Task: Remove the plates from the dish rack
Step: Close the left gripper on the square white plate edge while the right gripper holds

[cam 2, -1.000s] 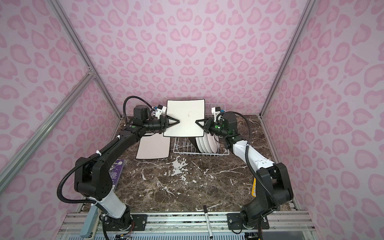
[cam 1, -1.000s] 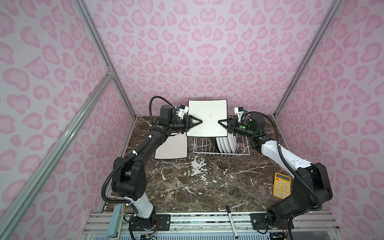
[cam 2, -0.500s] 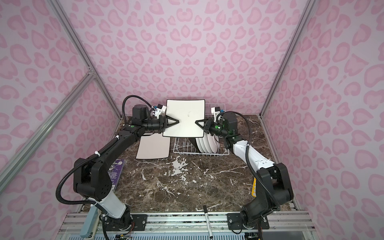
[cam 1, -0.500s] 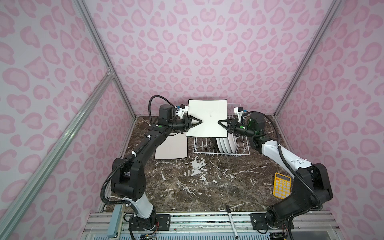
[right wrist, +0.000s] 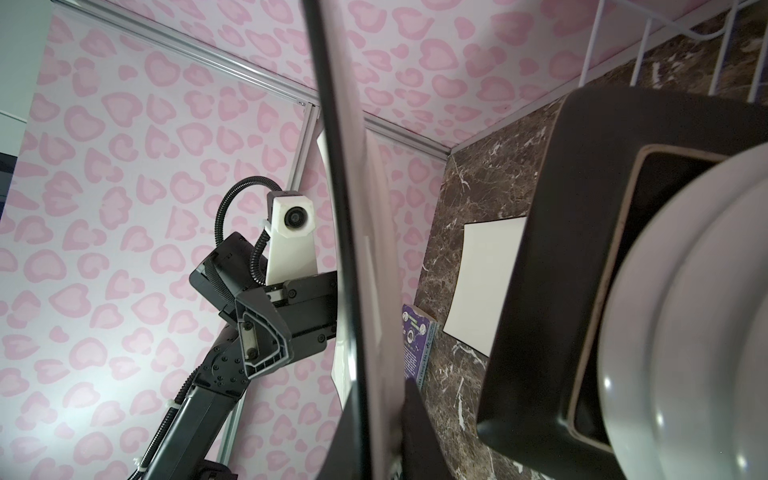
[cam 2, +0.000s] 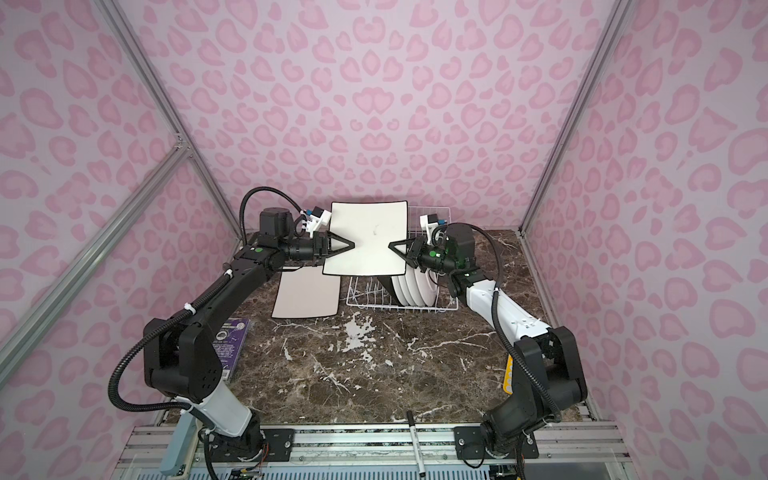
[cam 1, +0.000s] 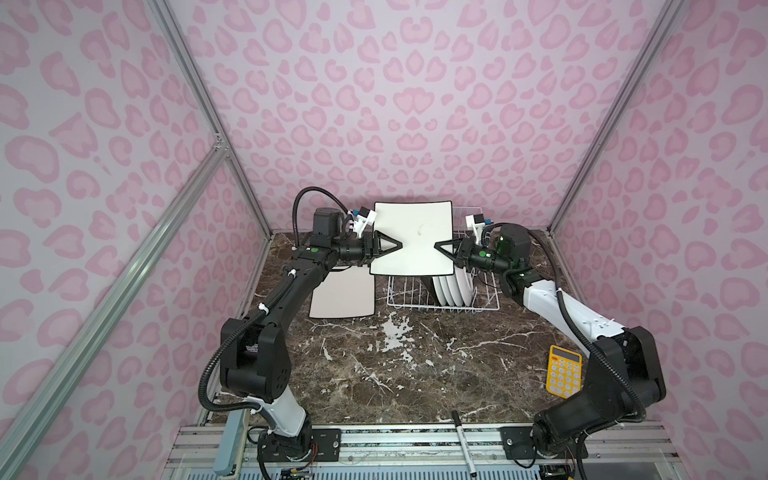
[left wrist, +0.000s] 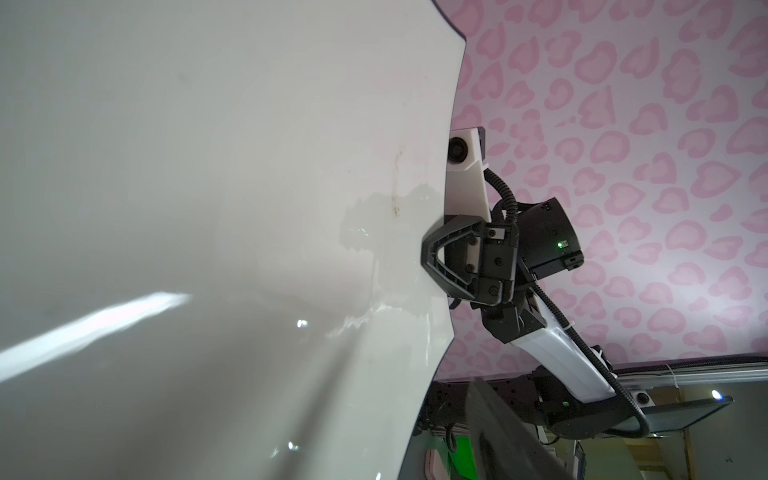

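A white square plate [cam 1: 411, 237] [cam 2: 368, 237] hangs upright above the dish rack [cam 1: 409, 297] [cam 2: 365, 299], between both grippers. My right gripper [cam 1: 436, 245] [cam 2: 390, 246] [right wrist: 382, 440] is shut on its right edge. My left gripper [cam 1: 399, 244] [cam 2: 352, 245] straddles the left edge, open, one finger [left wrist: 498, 436] standing clear of the plate's face [left wrist: 208, 208]. In the rack stand several round white plates [cam 1: 451, 286] [cam 2: 415, 289] and a dark square plate [right wrist: 561, 249]. Another white square plate [cam 1: 343, 297] [cam 2: 307, 297] lies flat on the table left of the rack.
A yellow calculator [cam 1: 564, 370] lies by the right arm's base. A black pen [cam 1: 463, 440] rests on the front rail. A purple booklet [cam 2: 230, 340] sits near the left arm. Pink patterned walls close in the marble table [cam 1: 395, 374] on three sides.
The left gripper's jaws have spread wider around the plate's edge. The plate and the left arm have shifted slightly; the right arm has hardly moved.
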{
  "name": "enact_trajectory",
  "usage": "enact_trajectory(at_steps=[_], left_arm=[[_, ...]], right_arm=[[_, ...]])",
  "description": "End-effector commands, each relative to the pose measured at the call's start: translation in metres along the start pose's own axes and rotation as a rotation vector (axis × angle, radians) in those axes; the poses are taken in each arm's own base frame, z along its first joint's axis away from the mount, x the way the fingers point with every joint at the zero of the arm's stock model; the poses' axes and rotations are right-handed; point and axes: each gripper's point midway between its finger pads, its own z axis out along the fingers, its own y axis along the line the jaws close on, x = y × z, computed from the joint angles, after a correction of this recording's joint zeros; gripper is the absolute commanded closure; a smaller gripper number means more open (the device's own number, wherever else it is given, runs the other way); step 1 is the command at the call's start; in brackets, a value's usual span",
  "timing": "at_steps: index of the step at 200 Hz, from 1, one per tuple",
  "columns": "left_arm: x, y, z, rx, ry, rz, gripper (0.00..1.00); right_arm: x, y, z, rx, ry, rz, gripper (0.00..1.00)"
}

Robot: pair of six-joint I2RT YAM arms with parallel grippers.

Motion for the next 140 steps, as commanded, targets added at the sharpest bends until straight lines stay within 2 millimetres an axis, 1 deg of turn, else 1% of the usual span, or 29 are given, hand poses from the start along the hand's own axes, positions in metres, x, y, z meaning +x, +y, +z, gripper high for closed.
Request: enact_trajectory(at_steps=[1,17,48,72,92,111,140], left_arm=[[-0.006,-0.026,-0.009,0.065,-0.008,0.119,0.3],[-0.006,-0.025,-0.009,0.067,-0.005,0.119,0.33],[-0.005,-0.021,-0.006,0.069,0.001,0.108,0.41],[-0.006,-0.02,-0.005,0.076,-0.001,0.105,0.48],[-0.007,-0.021,-0.005,0.082,-0.002,0.108,0.54],[-0.008,-0.023,-0.005,0.096,-0.004,0.111,0.57],[-0.006,-0.025,-0.004,0.115,0.003,0.116,0.58]], right_arm=[[-0.002,0.004,-0.001,-0.008,-0.004,-0.048,1.0],[-0.001,0.003,-0.001,-0.003,-0.003,-0.053,1.0],[0.0,0.001,0.001,-0.005,0.002,-0.054,1.0],[0.002,0.002,0.005,-0.01,0.012,-0.058,1.0],[0.002,-0.001,0.007,-0.007,0.019,-0.051,1.0],[0.002,-0.002,0.008,-0.009,0.019,-0.052,1.0],[0.003,-0.003,0.01,-0.013,0.027,-0.052,1.0]])
